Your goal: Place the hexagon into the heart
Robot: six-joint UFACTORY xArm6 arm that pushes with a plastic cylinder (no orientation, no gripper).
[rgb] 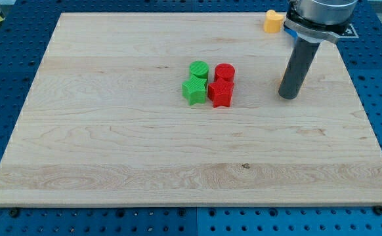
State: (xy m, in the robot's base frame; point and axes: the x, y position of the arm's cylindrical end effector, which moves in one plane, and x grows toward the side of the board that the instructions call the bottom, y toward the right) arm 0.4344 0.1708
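My tip [288, 96] rests on the wooden board [112, 151] at the view's right. A yellow-orange block [274, 21], the heart, sits at the board's top edge, above and a little left of my tip. A thin orange sliver [280, 83] shows at the rod's left edge just above the tip; the rod hides the rest, so I cannot tell its shape.
A tight cluster lies left of my tip near the board's middle: a green cylinder [199, 69], a green star [193, 90], a red cylinder [224, 72] and a red star [220, 94]. Blue pegboard [7, 78] surrounds the board.
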